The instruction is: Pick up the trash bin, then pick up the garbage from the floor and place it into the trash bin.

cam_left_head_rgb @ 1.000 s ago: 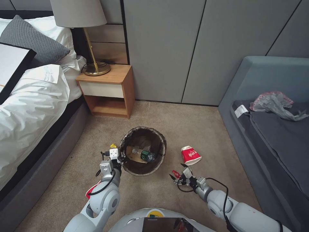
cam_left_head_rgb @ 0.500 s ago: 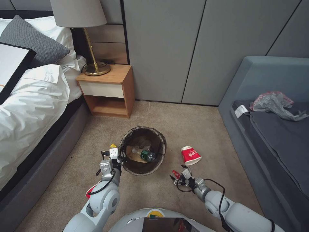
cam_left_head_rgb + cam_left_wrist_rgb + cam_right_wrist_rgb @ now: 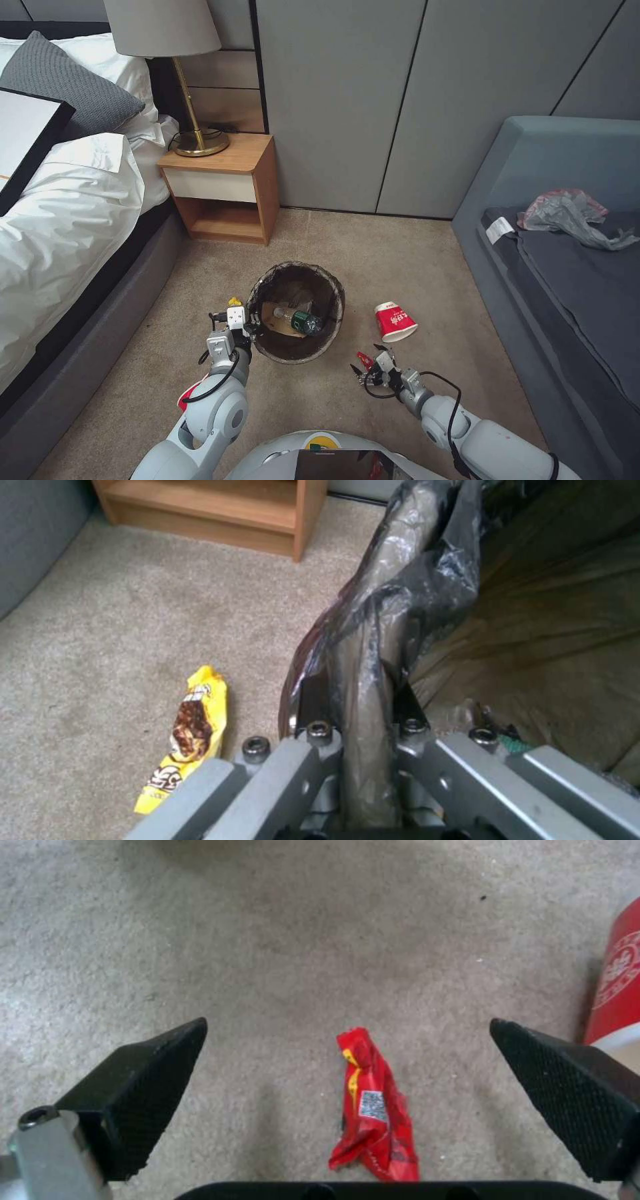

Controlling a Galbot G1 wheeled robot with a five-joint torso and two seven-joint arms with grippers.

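The trash bin (image 3: pixel 331 298), round with a dark liner bag, stands on the carpet and holds a green-labelled bottle (image 3: pixel 301 321) and a tan paper bag (image 3: pixel 275 319). My left gripper (image 3: pixel 251 327) is shut on its near-left rim (image 3: pixel 363 680). My right gripper (image 3: pixel 369 367) hangs open just above a small red wrapper (image 3: pixel 373 1105), which lies between its fingers (image 3: pixel 147 1085). Other garbage on the floor: a red-and-white cup (image 3: pixel 395 321) to the right of the bin, and a yellow snack wrapper (image 3: pixel 187 740) by its left side.
A wooden nightstand (image 3: pixel 227 187) with a lamp stands behind the bin, a bed (image 3: pixel 73 220) runs along the left, and a grey couch (image 3: pixel 567 280) with a grey plastic bag (image 3: pixel 573 213) fills the right. A red-and-white piece (image 3: pixel 189 398) peeks from under my left arm.
My right gripper has moved slightly down, staying open over the red wrapper. The left gripper and the bin have not moved.
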